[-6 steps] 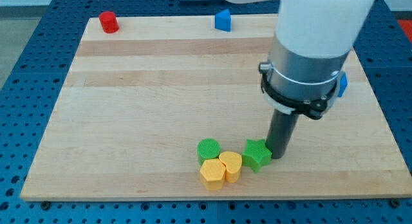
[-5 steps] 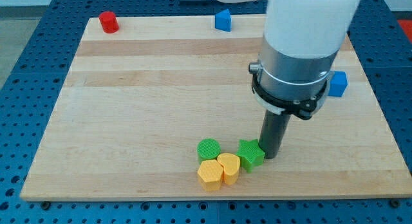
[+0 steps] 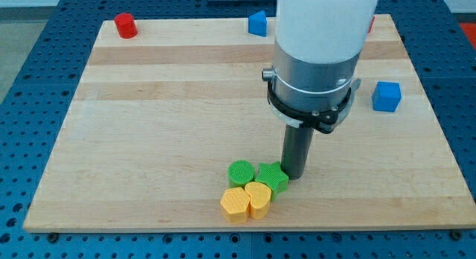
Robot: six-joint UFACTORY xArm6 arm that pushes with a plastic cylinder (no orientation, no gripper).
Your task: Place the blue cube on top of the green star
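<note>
The blue cube (image 3: 387, 96) sits near the board's right edge, far from the other blocks. The green star (image 3: 272, 176) lies near the view's bottom centre, pressed against a green cylinder (image 3: 240, 173) on its left and a yellow heart (image 3: 258, 197) below it. My tip (image 3: 293, 175) touches the star's right side. The blue cube is up and to the right of the tip, well apart from it.
A yellow hexagon (image 3: 233, 204) sits left of the heart. A red cylinder (image 3: 124, 25) stands at the top left and a blue wedge-like block (image 3: 257, 23) at the top centre. A red block (image 3: 370, 24) peeks out behind the arm. The wooden board (image 3: 149, 117) ends close below the cluster.
My tip has moved left, pushing the green star left against the green cylinder. The yellow blocks shifted left and down a little. The blue cube is now fully uncovered.
</note>
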